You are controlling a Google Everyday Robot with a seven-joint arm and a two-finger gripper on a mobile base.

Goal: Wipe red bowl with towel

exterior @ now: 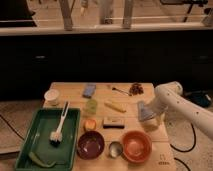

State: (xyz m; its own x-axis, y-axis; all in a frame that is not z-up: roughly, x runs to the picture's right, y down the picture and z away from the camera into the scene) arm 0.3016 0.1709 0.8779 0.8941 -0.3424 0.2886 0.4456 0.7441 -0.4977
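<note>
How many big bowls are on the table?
2. The purple bowl sits near the front edge of the table; the red bowl is to its right. The gripper is just behind the red bowl. None seems hidden.

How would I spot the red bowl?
On the wooden table, look along the front edge, right of the green tray. The red bowl is the rightmost dish, just in front of the robot's end effector. Unlike the darker purple bowl and small metal cup to its left, it is bright orange-red.
</note>
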